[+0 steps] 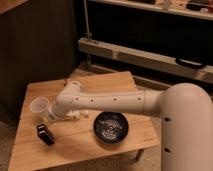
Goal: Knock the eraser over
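The eraser, a small black block with thin pale stripes on one side, sits on the wooden table near its front left. My gripper is at the end of the white arm, just above and behind the eraser and right beside the translucent cup. The arm's wrist hides most of the gripper. I cannot tell whether the gripper touches the eraser.
A black round bowl sits on the table to the right of the eraser. A small white item lies under the arm. Dark shelving and a metal rail stand behind the table.
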Motion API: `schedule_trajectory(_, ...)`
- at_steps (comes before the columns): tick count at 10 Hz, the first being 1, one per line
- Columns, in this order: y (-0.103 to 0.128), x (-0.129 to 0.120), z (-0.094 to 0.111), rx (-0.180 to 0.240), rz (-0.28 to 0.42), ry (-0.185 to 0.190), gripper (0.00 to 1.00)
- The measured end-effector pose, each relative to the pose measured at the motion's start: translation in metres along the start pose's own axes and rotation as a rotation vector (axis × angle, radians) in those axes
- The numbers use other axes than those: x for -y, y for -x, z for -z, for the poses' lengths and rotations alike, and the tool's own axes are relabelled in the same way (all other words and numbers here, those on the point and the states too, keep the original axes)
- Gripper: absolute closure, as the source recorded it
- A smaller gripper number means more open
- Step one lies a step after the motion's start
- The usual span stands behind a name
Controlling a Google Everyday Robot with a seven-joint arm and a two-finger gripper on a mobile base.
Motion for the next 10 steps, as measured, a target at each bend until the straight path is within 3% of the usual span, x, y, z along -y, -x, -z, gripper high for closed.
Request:
schedule_trajectory(3,-0.005,0.017,-0.01,0.031,0.029,-0.033,1.0)
schedule_trajectory(8,-0.001,0.023,-0.014,0.072,-0.007,-0.046,1.0)
schedule_trajectory(9,-0.001,0.02,-0.013,0.072,-0.025,-0.019,0.98)
schedule_trajectory(10,0.0,0.015,-0.01,0.064,-0.05,0.038,0.96)
